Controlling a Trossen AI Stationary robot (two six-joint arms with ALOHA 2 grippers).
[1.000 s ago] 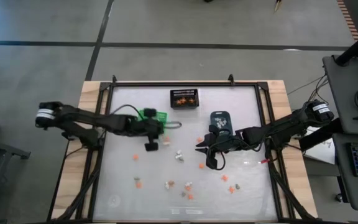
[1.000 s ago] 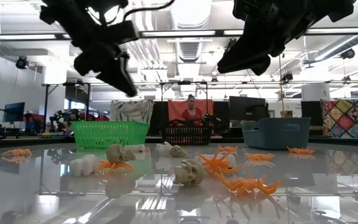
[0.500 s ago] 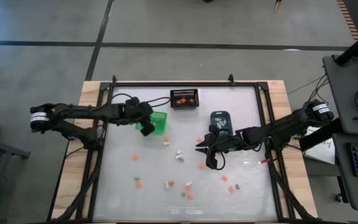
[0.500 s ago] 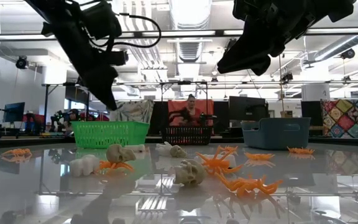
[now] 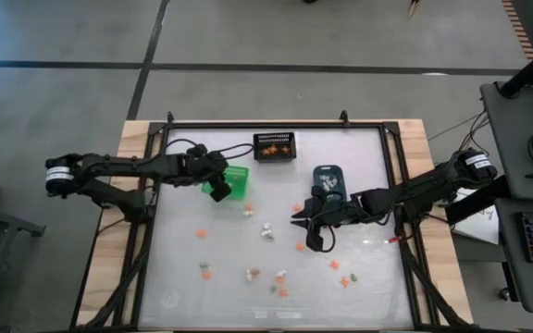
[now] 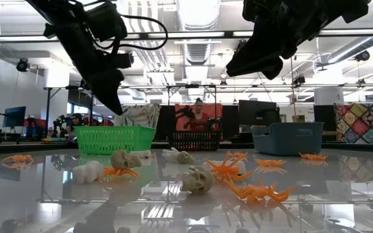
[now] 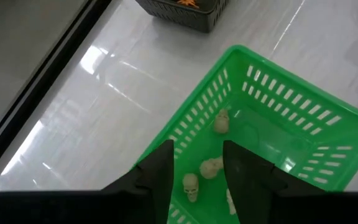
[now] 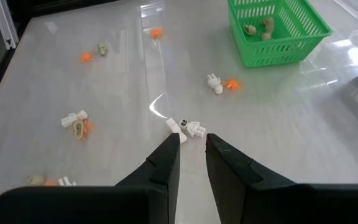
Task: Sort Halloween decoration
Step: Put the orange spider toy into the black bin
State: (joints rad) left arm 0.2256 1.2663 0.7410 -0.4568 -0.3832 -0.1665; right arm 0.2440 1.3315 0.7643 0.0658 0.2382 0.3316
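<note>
While the left claw [image 7: 196, 180] hangs parted over the green bin [image 7: 328, 118], skulls [image 7: 211, 167] lie inside.

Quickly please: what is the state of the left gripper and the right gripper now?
Left gripper: open, empty, above the green plastic slotted basket.
Right gripper: open, empty, to the right of the small white skeleton trinket.

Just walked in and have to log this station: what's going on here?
A two-armed robot is sorting tiny Halloween trinkets into bins. The left hand hovers open over the green basket, which already holds small tan skulls. The right hand waits open to the right of white pieces mid-table. Many trinkets remain scattered on the table.
</note>
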